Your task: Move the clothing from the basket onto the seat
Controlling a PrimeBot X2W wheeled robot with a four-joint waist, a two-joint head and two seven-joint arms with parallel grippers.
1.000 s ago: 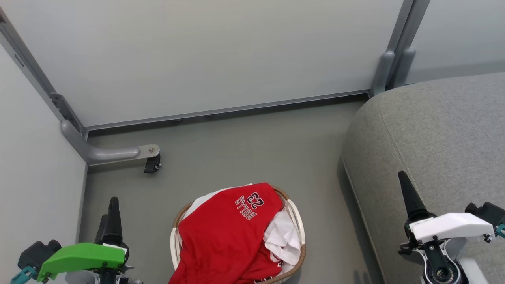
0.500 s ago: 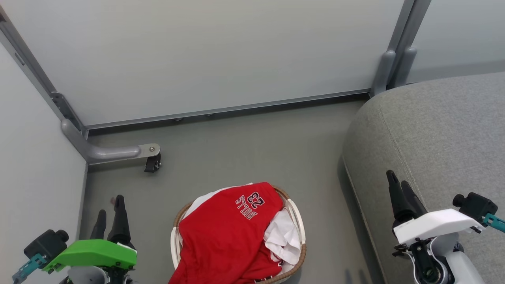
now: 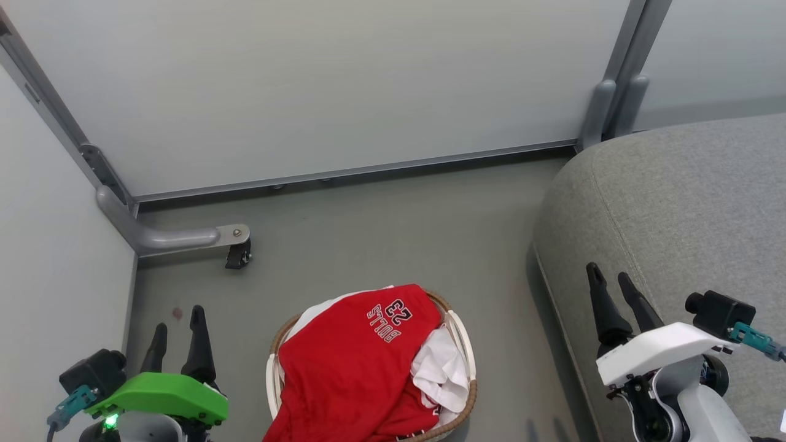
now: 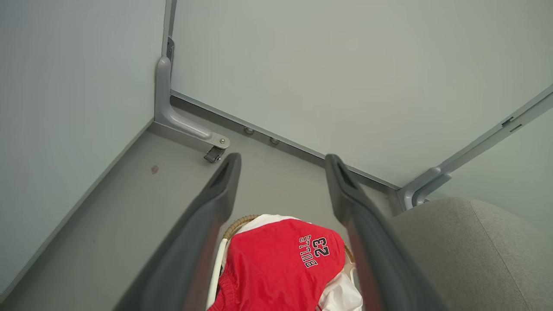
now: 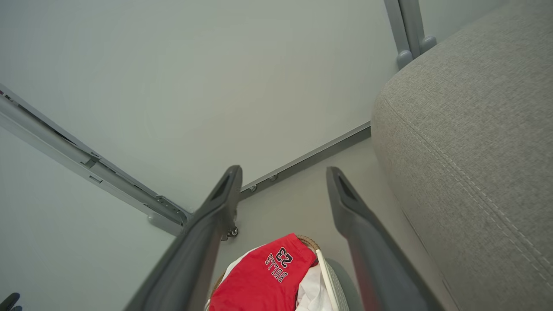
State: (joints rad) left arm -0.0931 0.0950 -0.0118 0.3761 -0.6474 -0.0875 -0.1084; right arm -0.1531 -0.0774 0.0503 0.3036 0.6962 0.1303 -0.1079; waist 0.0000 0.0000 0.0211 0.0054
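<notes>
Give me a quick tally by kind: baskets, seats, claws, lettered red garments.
Basket: 1
Seat: 1
Claws: 2, left claw, right claw
Lettered red garment: 1
Total: 5

1 basket, 1 clothing pile, 1 white sheet, 1 seat, 2 claws: L claw, R claw.

The left end effector is positioned at the lower left of the head view, fingers parted and pointed up-frame. The right end effector is positioned at the lower right, fingers likewise parted and pointed up-frame.
</notes>
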